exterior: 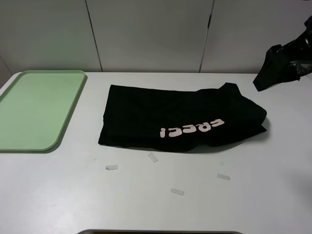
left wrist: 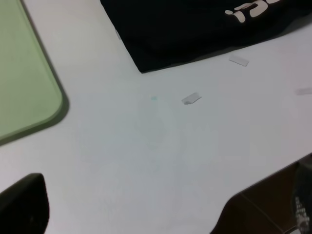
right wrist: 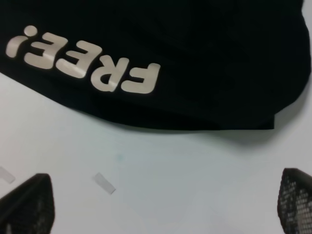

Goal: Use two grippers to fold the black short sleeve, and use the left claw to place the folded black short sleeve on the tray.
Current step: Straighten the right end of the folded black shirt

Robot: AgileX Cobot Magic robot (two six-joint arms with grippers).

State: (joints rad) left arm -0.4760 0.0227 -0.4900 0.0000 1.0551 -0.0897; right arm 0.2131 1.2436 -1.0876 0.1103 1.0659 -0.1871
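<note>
The black short sleeve (exterior: 180,117) lies flat in a rough rectangle at the table's middle, its white lettering (exterior: 192,127) near the front edge. To its left sits the pale green tray (exterior: 39,109), with nothing on it. My right arm (exterior: 282,64) hangs above the table's far right, apart from the shirt. In the right wrist view the right gripper (right wrist: 161,204) is open over bare table just off the shirt's (right wrist: 195,44) lettered edge. The left gripper (left wrist: 161,209) is open over bare table, with the shirt's corner (left wrist: 185,29) and the tray (left wrist: 24,73) beyond it.
Several small white paper strips (exterior: 111,167) (exterior: 177,191) (exterior: 223,176) lie on the white table in front of the shirt. The table's front edge (left wrist: 263,204) shows close to the left gripper. A white panelled wall stands behind.
</note>
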